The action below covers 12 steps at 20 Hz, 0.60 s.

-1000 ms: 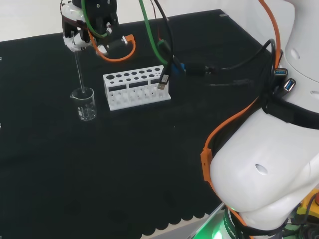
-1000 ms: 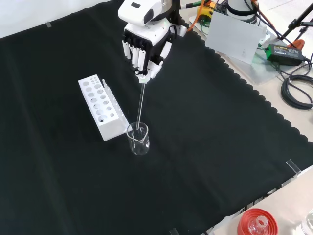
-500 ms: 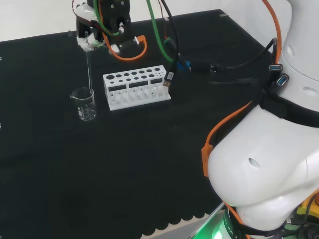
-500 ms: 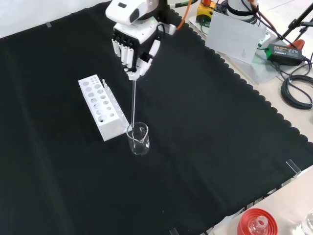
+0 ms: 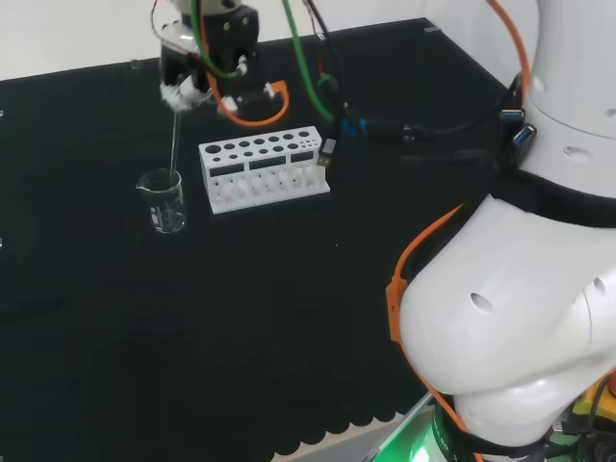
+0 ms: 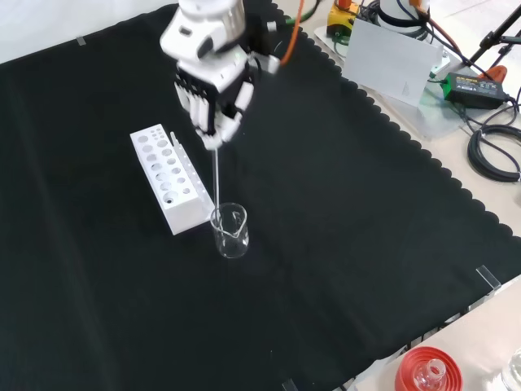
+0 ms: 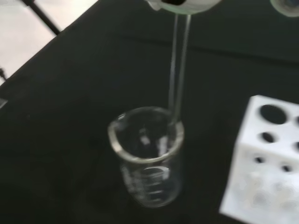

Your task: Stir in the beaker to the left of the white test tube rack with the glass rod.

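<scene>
Hand [image 6: 209,90] at upper left of front view pinches glass rod [image 6: 216,179]; rod hangs near-vertical, tip just inside beaker [image 6: 230,231] rim, directly below hand, beside rack [image 6: 167,177].

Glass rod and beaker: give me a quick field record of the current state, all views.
robot hand: above the beaker, fingers curled round the rod's upper end
glass rod: near upright, slightly tilted, lower end inside the beaker by the rim
beaker: clear glass, upright on the black cloth; contents cannot be told
test tube rack: white, no tubes seen in its holes, just right of the beaker in the head view, apart from it
rod-to-rack contact: none visible
</scene>
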Each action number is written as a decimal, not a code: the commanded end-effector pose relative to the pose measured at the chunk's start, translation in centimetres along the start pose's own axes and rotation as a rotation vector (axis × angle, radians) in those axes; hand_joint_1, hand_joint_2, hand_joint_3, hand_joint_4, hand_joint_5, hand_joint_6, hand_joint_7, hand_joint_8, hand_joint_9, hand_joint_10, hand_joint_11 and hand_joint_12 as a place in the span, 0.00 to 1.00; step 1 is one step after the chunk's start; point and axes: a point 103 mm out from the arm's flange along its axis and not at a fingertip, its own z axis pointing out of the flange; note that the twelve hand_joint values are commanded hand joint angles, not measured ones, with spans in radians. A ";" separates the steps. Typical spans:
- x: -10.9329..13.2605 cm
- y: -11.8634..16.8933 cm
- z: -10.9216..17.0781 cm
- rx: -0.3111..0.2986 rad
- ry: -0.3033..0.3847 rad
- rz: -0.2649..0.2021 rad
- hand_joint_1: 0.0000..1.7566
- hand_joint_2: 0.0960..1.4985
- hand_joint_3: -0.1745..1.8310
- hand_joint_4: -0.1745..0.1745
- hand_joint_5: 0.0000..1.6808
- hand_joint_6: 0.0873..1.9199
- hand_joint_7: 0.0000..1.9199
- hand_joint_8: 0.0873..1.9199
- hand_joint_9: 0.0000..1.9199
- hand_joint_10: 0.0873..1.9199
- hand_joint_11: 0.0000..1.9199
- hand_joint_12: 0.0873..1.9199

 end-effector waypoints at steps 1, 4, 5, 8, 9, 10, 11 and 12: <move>6.9 2.5 3.3 0.032 0.029 -0.164 0.75 0.66 0.08 0.00 0.70 0.18 0.69 0.33 0.93 0.09 0.79 0.32; 7.2 2.6 3.4 0.022 0.035 -0.177 0.75 0.66 0.08 0.00 0.70 0.18 0.69 0.33 0.93 0.09 0.79 0.32; 7.2 2.6 3.5 0.024 0.033 -0.181 0.75 0.66 0.08 0.00 0.70 0.18 0.69 0.33 0.93 0.09 0.79 0.32; 7.2 2.8 3.5 0.035 0.026 -0.186 0.75 0.66 0.08 0.00 0.70 0.18 0.69 0.33 0.93 0.09 0.79 0.32; 6.7 2.6 3.6 0.026 0.024 -0.179 0.75 0.66 0.08 0.00 0.70 0.18 0.69 0.33 0.93 0.09 0.79 0.32; 6.6 2.6 3.5 0.025 0.022 -0.173 0.75 0.66 0.08 0.00 0.70 0.18 0.69 0.33 0.93 0.09 0.79 0.32; 6.5 2.7 3.3 0.026 0.017 -0.168 0.75 0.66 0.08 0.00 0.70 0.18 0.69 0.33 0.93 0.09 0.79 0.32; 6.5 2.9 3.0 0.028 0.018 -0.167 0.75 0.66 0.08 0.00 0.70 0.18 0.69 0.33 0.93 0.09 0.79 0.32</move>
